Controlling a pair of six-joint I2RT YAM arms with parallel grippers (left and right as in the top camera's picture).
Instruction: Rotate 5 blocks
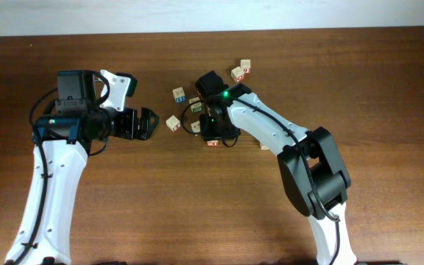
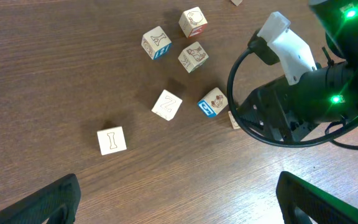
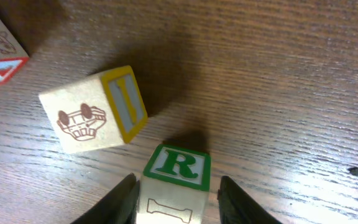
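Blocks (image 1: 179, 94) lie scattered mid-worktop (image 1: 389, 88), toward its far edge. The left gripper (image 1: 147, 124) hangs just left of them, jaws wide apart and empty. The right gripper (image 1: 212, 136) is down among the blocks, its jaws hidden under the wrist.

Left wrist view: both fingers (image 2: 48, 202) stand at the lower corners, far apart, with the I block (image 2: 112, 140) nearest and the Z block (image 2: 166, 104) beyond it.

Right wrist view: the green-bordered R block (image 3: 176, 171) sits between the fingers (image 3: 122, 200), which flank it closely. I cannot tell whether they clamp it. A yellow-edged block (image 3: 95, 112) lies just beside it, apart.
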